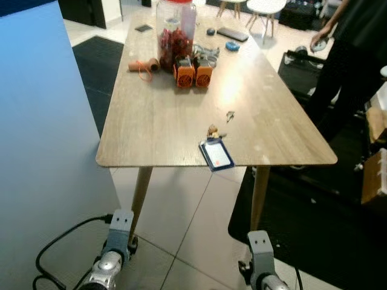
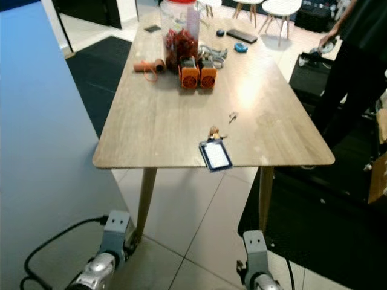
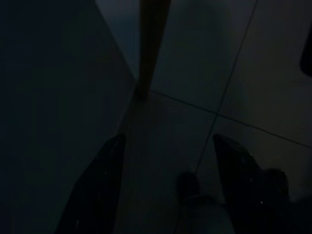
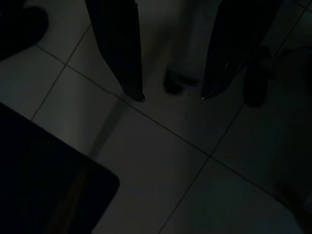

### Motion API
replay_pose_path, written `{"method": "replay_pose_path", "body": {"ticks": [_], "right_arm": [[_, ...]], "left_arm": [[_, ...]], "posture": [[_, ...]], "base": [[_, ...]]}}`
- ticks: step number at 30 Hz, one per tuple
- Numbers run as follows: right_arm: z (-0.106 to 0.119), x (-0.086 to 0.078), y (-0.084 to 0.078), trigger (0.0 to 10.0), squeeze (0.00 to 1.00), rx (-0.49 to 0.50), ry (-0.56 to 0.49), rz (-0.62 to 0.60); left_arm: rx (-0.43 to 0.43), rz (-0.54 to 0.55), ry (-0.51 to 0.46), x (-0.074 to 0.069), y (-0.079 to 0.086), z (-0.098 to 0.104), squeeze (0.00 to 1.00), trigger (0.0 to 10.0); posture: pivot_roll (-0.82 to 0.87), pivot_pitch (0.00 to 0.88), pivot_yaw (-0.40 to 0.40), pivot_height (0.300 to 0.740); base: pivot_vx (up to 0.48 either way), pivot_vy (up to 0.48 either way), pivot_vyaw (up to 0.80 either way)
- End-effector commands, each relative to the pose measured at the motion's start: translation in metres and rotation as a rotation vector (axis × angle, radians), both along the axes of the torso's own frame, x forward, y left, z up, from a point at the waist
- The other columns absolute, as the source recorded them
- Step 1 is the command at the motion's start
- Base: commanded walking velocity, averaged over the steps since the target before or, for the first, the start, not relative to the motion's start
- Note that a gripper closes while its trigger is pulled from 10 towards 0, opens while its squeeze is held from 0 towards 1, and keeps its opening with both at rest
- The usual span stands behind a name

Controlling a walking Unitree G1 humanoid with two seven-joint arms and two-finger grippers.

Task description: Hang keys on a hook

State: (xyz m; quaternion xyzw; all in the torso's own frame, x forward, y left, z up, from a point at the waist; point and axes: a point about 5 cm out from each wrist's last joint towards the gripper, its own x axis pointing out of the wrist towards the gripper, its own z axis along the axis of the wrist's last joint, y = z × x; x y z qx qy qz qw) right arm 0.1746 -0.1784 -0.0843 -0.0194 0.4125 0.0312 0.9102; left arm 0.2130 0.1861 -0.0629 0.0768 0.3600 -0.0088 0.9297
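Observation:
A small bunch of keys (image 1: 213, 130) with a blue card holder (image 1: 216, 154) lies at the near edge of the wooden table (image 1: 157, 121); a further small key (image 1: 230, 115) rests a little beyond it. Both arms hang idle below the table edge. In the dark left wrist view my left gripper (image 3: 168, 141) is open over the tiled floor beside a table leg. In the right wrist view my right gripper (image 4: 171, 97) is open above the floor tiles. Nothing is between either pair of fingers.
A blue panel (image 1: 42, 139) stands close on the left. On the far part of the table stand a jar of red items (image 1: 175, 33), two orange blocks (image 1: 193, 72) and a phone (image 1: 233, 34). A person in black (image 1: 351, 54) stands at the right, over a black mat (image 1: 314, 223).

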Motion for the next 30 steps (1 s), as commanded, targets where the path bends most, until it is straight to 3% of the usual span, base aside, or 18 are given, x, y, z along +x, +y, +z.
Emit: {"method": "replay_pose_path", "body": {"ticks": [1,18,25,30], "right_arm": [[-0.0014,-0.0036,-0.0026,10.0,0.0,-0.011,0.011,0.0],[-0.001,-0.0024,-0.0016,10.0,0.0,-0.012,0.01,0.008],[-0.0014,-0.0032,-0.0015,10.0,0.0,-0.012,0.01,0.009],[-0.0018,-0.0045,-0.0024,10.0,0.0,-0.014,0.013,0.009]], "left_arm": [[0.02,-0.011,0.012,0.0006,0.0013,-0.0001,0.0,10.0],[0.03,-0.029,-0.003,0.0036,-0.0006,0.0018,0.0,10.0],[0.037,-0.053,0.0,0.0039,-0.0025,0.0017,0.0,10.0],[0.011,-0.012,0.005,0.0032,-0.0021,0.001,0.0,10.0]], "posture": [[0.07,0.032,-0.055,0.74],[0.08,0.029,-0.057,0.74],[0.07,0.03,-0.057,0.74],[0.07,0.027,-0.059,0.74]], "base": [[0.0,0.0,0.0],[0.0,0.0,0.0],[0.0,-0.48,0.0],[0.0,0.0,0.0]]}}
